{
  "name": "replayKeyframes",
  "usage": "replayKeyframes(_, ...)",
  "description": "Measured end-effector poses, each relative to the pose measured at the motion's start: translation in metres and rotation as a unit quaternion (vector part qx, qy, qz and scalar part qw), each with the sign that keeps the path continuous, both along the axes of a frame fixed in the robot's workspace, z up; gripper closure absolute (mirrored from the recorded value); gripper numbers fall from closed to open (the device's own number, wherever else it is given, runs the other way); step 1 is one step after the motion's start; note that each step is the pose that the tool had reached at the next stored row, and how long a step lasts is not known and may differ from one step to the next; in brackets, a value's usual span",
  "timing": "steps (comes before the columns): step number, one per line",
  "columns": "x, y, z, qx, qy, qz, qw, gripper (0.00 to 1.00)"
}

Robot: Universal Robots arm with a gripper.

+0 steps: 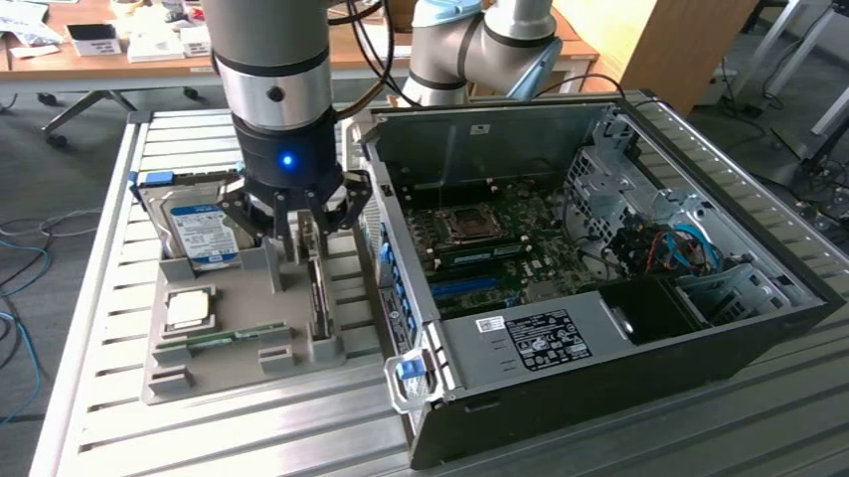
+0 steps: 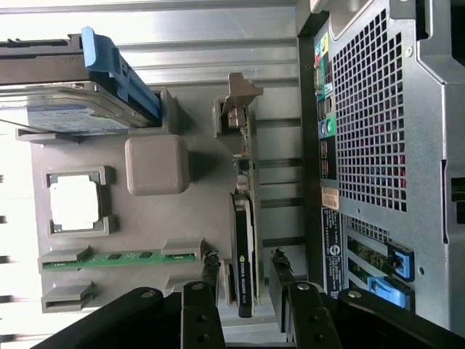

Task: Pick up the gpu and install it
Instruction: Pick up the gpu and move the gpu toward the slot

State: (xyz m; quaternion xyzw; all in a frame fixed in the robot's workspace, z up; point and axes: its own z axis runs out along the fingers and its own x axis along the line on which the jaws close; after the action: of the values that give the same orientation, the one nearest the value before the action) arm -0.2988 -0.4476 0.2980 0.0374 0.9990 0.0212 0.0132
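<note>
Wrist view has the jaws open, straddling but not touching the thin green gpu card (image 2: 245, 251) stood on edge in its grey plastic holder tray (image 2: 207, 211); looks light, stiff, fragile, so pinch the flat faces gently.

My work sits on a slatted metal table (image 1: 199, 437), its ribs catching bright light. Around it I see grey carpet floor (image 1: 54, 169), with blue cables (image 1: 16, 263) loose on it at the exterior view's left. Behind stands a wooden desk (image 1: 54, 64) strewn with papers and small boxes, a chair base (image 1: 83, 109) under it. A wooden panel (image 1: 663, 40) stands behind, toward the exterior view's right.
</note>
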Motion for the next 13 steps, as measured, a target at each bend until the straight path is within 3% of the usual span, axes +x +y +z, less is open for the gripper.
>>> replayKeyframes(7, 0.002, 0.0, -0.0024, 0.0, 0.0, 0.0, 1.0, 0.58)
replayKeyframes(13, 0.003, 0.0, -0.0103, 0.0, 0.0, 0.0, 1.0, 0.58)
